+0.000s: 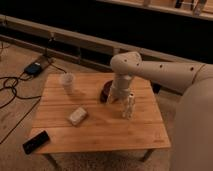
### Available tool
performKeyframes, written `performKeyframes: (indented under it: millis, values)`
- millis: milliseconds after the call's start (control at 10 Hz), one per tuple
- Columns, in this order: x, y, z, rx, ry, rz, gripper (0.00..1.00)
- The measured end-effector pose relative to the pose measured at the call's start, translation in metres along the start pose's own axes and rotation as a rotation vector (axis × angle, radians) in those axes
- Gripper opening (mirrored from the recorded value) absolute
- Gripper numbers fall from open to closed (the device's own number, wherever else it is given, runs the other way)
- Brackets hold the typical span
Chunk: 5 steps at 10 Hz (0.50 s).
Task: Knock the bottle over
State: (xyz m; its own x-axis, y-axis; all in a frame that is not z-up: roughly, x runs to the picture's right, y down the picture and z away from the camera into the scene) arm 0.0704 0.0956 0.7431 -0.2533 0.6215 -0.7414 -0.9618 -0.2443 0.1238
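Note:
The bottle (pixel 129 106) is small, slim and whitish with a ribbed body, and it stands upright right of centre on the wooden table (pixel 100 127). My arm reaches in from the right, bends at a white elbow (pixel 125 62) and points down. My gripper (pixel 117 96) is well above the table, just left of the bottle and very close to it, between the bottle and a dark red bowl (pixel 106 91). I cannot tell whether it touches the bottle.
A translucent cup without a cap (pixel 67 82) stands at the table's back left. A flat whitish block (pixel 77 116) lies left of centre. A black phone-like slab (pixel 36 141) lies at the front left corner. Cables and a power unit (pixel 34 67) lie on the floor at the left.

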Motion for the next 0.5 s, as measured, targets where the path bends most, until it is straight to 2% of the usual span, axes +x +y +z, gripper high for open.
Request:
performKeyframes:
  millis: [500]
  values:
    - [-0.022,-0.036,-0.003,0.057,-0.025,0.014,0.65]
